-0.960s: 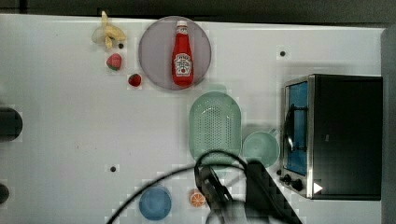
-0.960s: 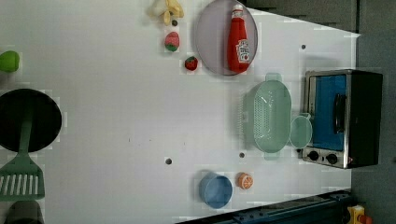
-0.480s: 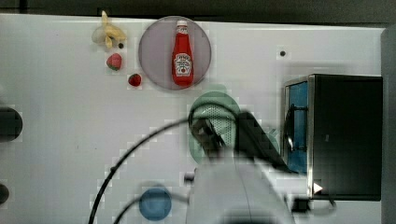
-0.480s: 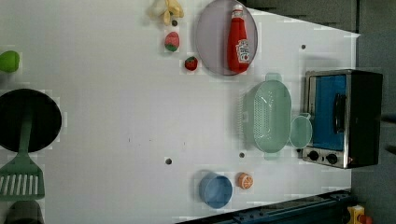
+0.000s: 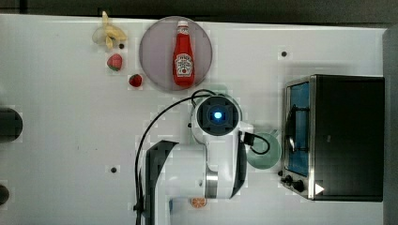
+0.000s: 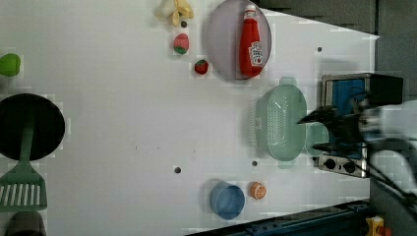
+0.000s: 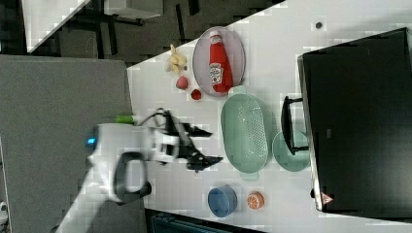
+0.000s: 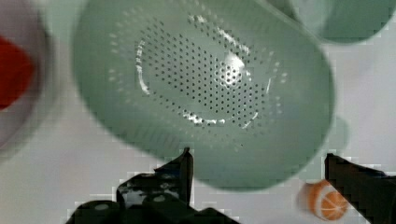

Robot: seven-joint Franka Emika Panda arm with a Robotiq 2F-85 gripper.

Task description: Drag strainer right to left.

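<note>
Strainer (image 7: 244, 133) sits on the white table (image 7: 291, 58) between ketchup plate (image 7: 218, 54) and orange slice (image 7: 255, 200), touching the cup (image 7: 291, 151). Gripper (image 7: 206, 144), fingers spread wide and empty, hangs above it; long axis crosses the drag direction.

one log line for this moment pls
phase: approach | gripper: open, above strainer, no contact seen | strainer: on table beside cup, by toaster oven
</note>
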